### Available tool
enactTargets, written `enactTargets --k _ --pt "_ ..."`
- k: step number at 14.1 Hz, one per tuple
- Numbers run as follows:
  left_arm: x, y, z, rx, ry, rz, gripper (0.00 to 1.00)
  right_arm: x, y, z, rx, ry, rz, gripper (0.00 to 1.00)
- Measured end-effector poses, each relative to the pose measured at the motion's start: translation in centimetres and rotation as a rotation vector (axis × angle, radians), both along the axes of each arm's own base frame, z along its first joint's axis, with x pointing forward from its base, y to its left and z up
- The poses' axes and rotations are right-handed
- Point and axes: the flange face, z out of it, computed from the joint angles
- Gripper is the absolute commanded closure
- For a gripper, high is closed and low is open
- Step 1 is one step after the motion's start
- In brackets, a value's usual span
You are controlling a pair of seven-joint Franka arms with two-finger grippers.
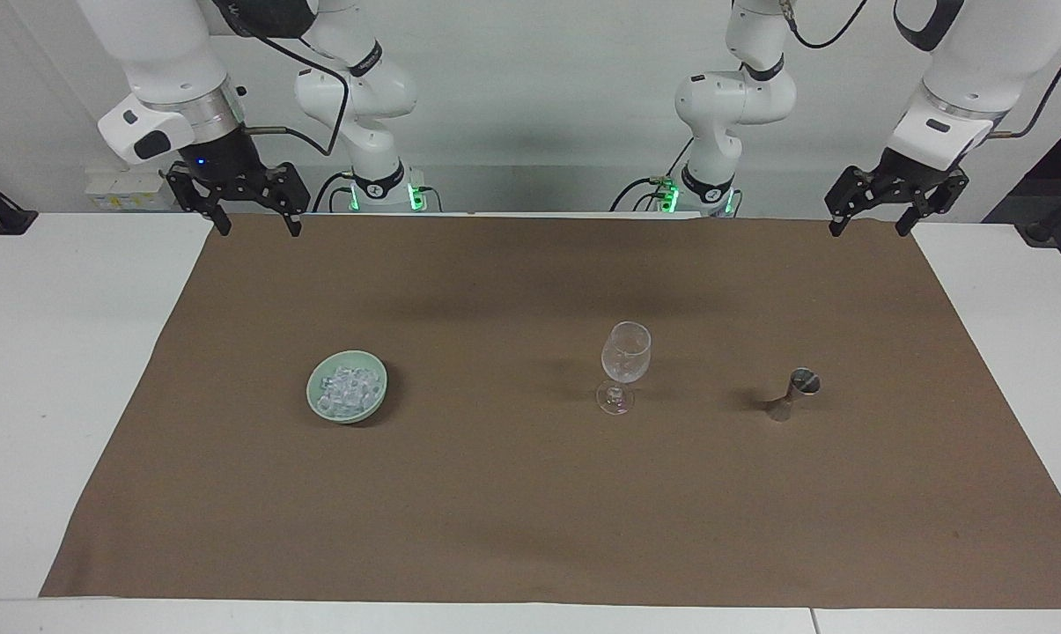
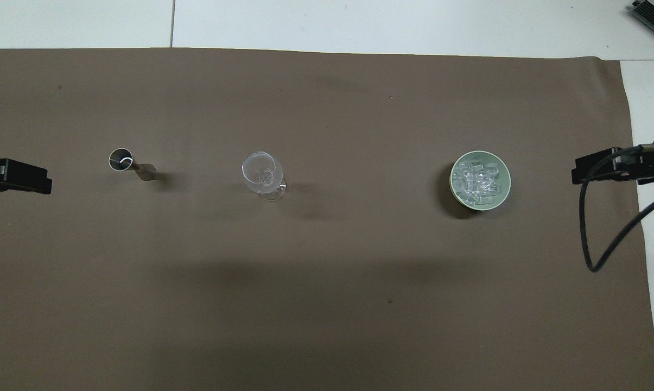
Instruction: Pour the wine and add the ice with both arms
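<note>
The ice (image 1: 347,386) is a heap of clear cubes in a pale green bowl (image 1: 320,407) on the brown cloth, toward the right arm's end. A clear stemmed wine glass (image 1: 625,355) stands upright mid-cloth and looks empty. Beside it, toward the left arm's end, stands a small metal jigger (image 1: 794,393). No wine shows; what the jigger holds I cannot tell. My right gripper (image 1: 260,231) hangs open over the cloth's edge beyond the bowl. My left gripper (image 1: 867,231) hangs open over the cloth's other end, beyond the jigger. Neither holds anything.
The brown cloth (image 1: 530,511) covers most of the white table (image 1: 55,352). A black cable (image 2: 603,239) loops down from the right arm's wrist. The bowl (image 2: 503,196), glass (image 2: 260,171) and jigger (image 2: 121,159) stand in a row, well apart.
</note>
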Motion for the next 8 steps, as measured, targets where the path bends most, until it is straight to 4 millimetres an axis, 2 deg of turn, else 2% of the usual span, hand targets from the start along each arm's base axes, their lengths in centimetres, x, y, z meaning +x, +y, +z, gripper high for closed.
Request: enactTargets --k 2,8 --pt "0.6 0.4 -0.7 -0.001 0.012 -0.078 0.00 0.0 0.0 0.0 0.000 0.000 0.000 0.00" --pt "0.9 5.4 -0.7 -0.045 0.003 -0.172 0.00 0.0 0.0 0.0 0.000 0.000 0.000 0.00"
